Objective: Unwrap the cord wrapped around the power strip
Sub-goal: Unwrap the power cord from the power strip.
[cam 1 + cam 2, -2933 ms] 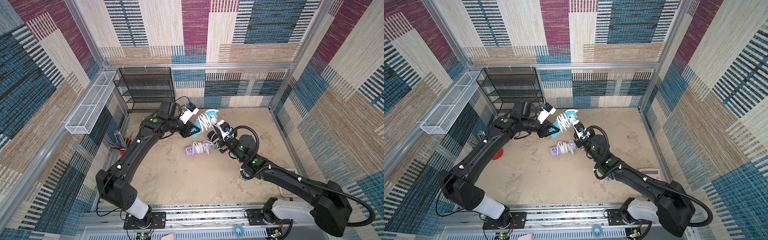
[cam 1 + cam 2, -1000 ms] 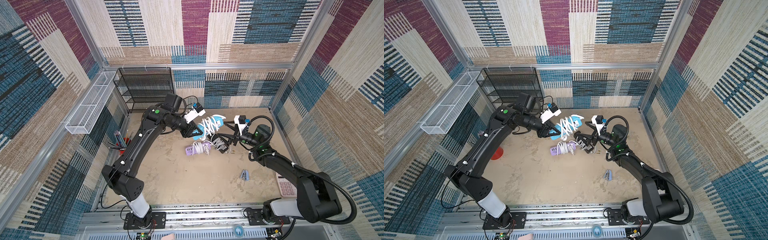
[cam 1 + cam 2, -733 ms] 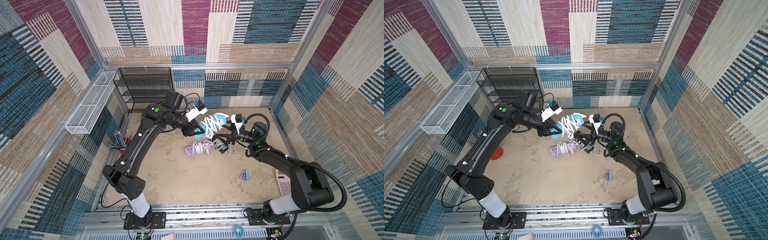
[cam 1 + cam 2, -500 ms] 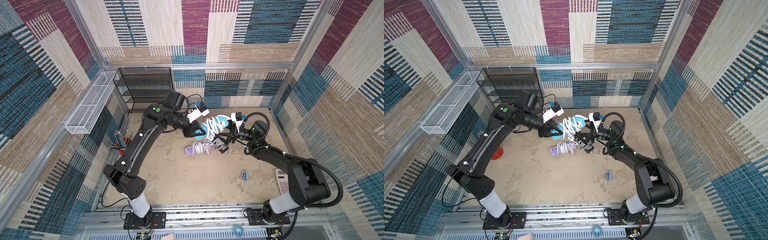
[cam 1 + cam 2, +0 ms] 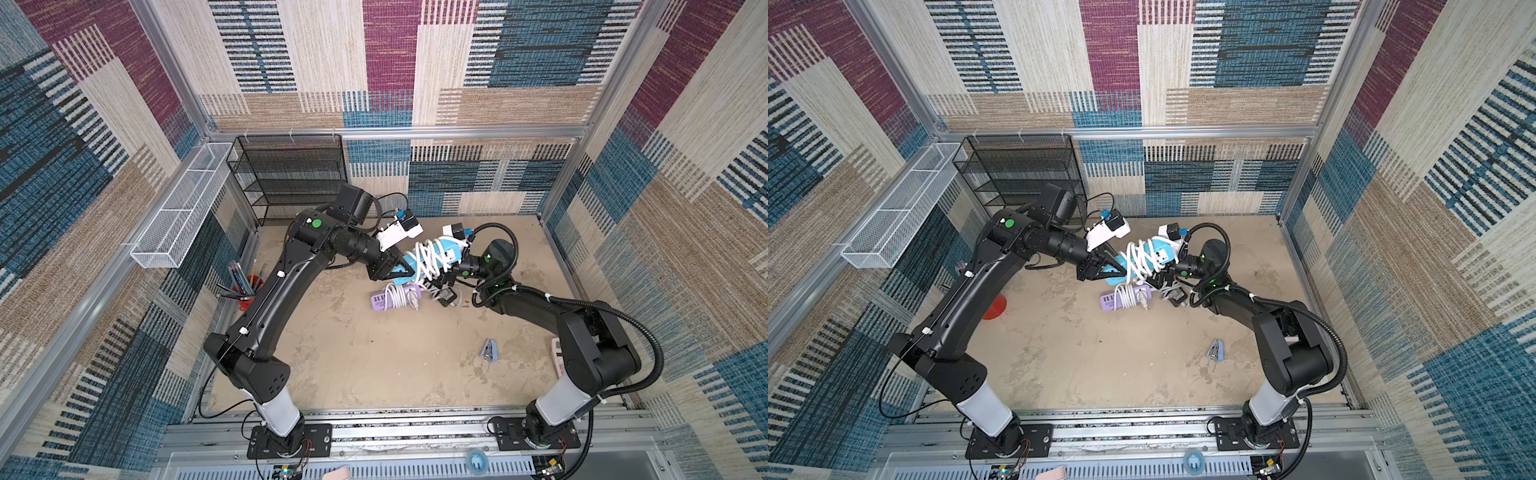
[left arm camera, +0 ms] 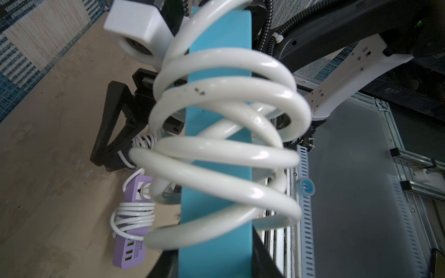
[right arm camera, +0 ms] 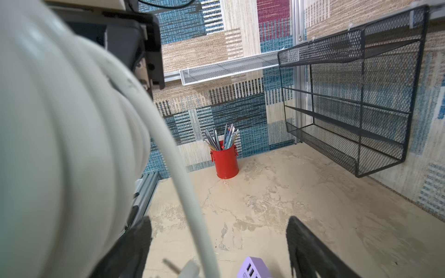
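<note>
Pinches blue power strip (image 6: 219, 36) in left gripper (image 5: 402, 271); spreads right gripper (image 7: 221, 243) about white cord (image 6: 228, 96). Could cinch crossed coils if pulled sideways, wrenching strip loose.

Blurred cord (image 7: 60, 149) fills much of right wrist view

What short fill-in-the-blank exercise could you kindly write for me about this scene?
1. The left arm's jaws are shut on the ____ power strip, held off the table.
2. A ____ cord is wound around it.
3. A second power strip, lying on the table, is ____.
4. Pens stand in a ____ cup.
Missing words: blue; white; purple; red.
</note>
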